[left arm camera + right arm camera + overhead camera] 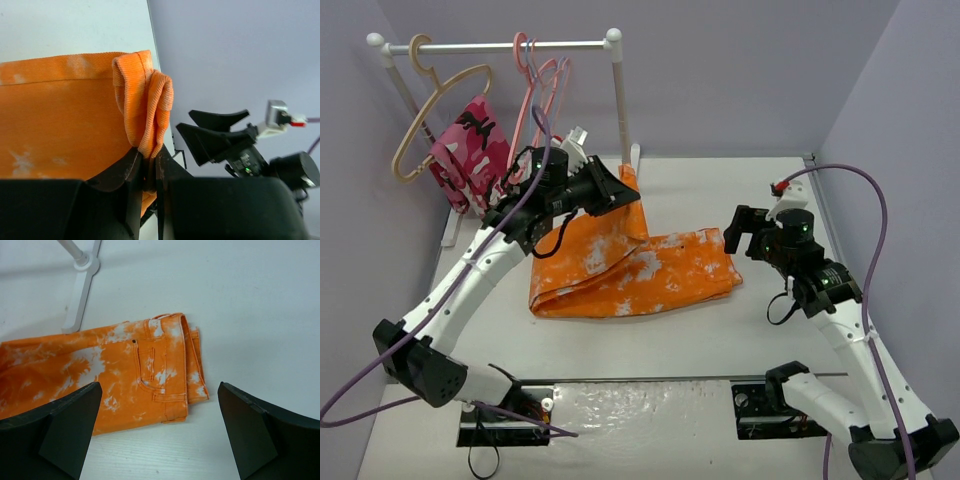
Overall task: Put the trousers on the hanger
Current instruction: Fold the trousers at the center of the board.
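Left gripper (618, 190) was clamped on a bunched leg hem of the orange trousers (640, 268), lifted just beside the clothes rack's (617, 100) right post, the rest folded flat in front of the rack. Right gripper (740, 230) hung wide open, right of the rack near the waistband (175, 365); the salmon-pink hanger (527, 110) hung on the rack's rail

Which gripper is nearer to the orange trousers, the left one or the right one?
Left. The left gripper is shut on a fold of the trousers; the right gripper stands open near their waist end, not touching.
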Tool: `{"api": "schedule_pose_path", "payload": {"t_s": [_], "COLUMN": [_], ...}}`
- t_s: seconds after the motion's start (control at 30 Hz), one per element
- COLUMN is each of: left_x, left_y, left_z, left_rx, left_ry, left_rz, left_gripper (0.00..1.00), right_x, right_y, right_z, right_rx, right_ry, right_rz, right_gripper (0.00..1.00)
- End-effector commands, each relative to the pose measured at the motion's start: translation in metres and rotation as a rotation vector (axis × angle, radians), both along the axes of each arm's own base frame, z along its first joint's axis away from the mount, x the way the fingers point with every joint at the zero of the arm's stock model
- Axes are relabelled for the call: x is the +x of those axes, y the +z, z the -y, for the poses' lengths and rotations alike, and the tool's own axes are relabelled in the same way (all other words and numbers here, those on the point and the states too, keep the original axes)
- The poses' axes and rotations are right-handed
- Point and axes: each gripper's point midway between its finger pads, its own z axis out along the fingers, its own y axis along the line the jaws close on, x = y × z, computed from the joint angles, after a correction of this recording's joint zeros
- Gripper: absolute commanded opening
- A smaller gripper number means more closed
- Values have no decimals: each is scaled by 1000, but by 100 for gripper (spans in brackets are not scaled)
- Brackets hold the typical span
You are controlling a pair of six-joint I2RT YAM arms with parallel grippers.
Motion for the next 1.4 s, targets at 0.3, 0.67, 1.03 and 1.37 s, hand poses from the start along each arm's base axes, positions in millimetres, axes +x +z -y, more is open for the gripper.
{"api": "schedule_pose_path", "payload": {"t_s": [0.3,0.67,1.03,1.37], "left_x": [16,42,61,37], "left_y": [21,-42,-108,-92], "left_z": [87,124,180,102], "left_rx": [-124,-38,-6,261], "left_ry": [-66,-76,-161,-102], "left_rz": [82,13,-7,121], "left_gripper": [0,0,38,62], "right_x": [-16,-16,-7,15], "right_y": [51,34,15,-7], "right_z": [51,49,33,-9], "right_rx": [6,-2,-14,34], "right_ry": [-256,-251,-171,5], "right_rz": [174,127,55,-40], "right_gripper": [99,99,99,96]}}
